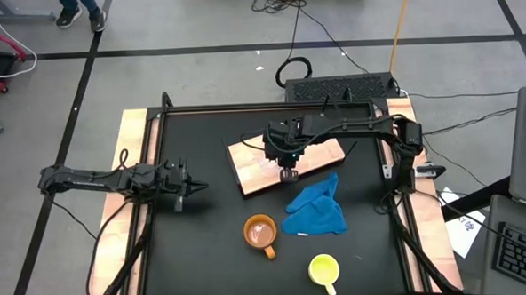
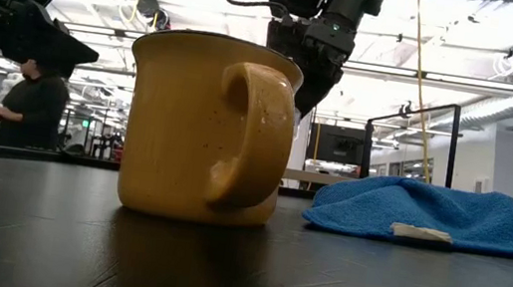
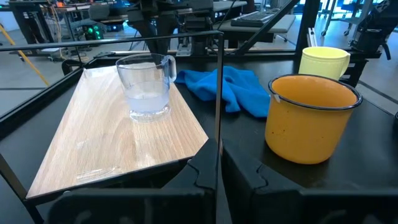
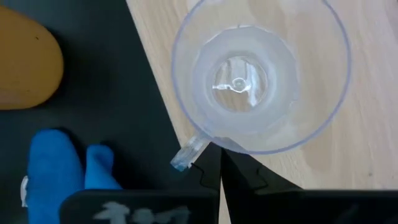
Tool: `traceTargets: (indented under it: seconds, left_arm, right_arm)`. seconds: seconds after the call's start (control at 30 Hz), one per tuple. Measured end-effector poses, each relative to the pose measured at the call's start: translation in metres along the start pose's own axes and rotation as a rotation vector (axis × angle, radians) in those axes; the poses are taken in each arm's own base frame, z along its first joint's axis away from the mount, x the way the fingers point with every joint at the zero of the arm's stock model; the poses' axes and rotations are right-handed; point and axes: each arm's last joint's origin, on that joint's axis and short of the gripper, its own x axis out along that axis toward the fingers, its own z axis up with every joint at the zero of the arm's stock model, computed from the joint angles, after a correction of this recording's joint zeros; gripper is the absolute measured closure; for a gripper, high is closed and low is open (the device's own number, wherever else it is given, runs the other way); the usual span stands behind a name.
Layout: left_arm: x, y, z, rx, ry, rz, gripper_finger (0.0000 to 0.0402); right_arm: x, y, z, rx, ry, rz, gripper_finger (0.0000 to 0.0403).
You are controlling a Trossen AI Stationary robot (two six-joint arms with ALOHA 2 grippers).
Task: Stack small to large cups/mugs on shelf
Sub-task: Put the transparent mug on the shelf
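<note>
A clear glass cup (image 3: 146,87) stands upright on the light wooden shelf (image 3: 124,143), near the shelf's near edge. My right gripper (image 4: 221,165) hovers shut above it, by the cup's near rim and handle (image 4: 188,154), clear of the cup. The orange mug (image 1: 260,230) stands on the black tabletop nearer the front edge. The yellow mug (image 1: 324,269) stands farther toward the front right. My left gripper (image 1: 187,191) waits shut at the table's left side, pointing level toward the shelf.
A crumpled blue cloth (image 1: 316,209) lies on the tabletop between the shelf and the yellow mug, right of the orange mug. A black frame rail (image 1: 270,105) runs along the table's far edge. A person (image 2: 30,107) stands in the room beyond the table.
</note>
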Motion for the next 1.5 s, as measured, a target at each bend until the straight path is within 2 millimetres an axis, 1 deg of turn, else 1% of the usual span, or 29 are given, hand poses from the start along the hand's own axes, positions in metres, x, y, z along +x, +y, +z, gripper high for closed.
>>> traceTargets:
  seconds: [0.17,0.63,0.8,0.97,1.3,1.5]
  left_arm:
    - [0.0,0.0,0.0,0.0,0.0,0.0,0.0378]
    - [0.0,0.0,0.0,0.0,0.0,0.0,0.0378]
    - [0.0,0.0,0.0,0.0,0.0,0.0,0.0378]
    - [0.0,0.0,0.0,0.0,0.0,0.0,0.0378]
    - [0.0,0.0,0.0,0.0,0.0,0.0,0.0378]
    - [0.0,0.0,0.0,0.0,0.0,0.0,0.0378]
  right_arm:
    - [0.001,0.005,0.001,-0.01,-0.008,0.012,0.0403]
    - [0.001,0.007,0.001,-0.006,0.0,0.015,0.0403]
    - [-0.005,0.008,-0.002,0.005,0.01,0.014,0.0403]
    - [-0.007,0.0,-0.004,0.035,0.022,-0.075,0.0403]
    - [-0.011,-0.023,-0.006,0.078,0.005,-0.098,0.0403]
    - [-0.011,-0.027,-0.004,0.072,-0.021,-0.099,0.0403]
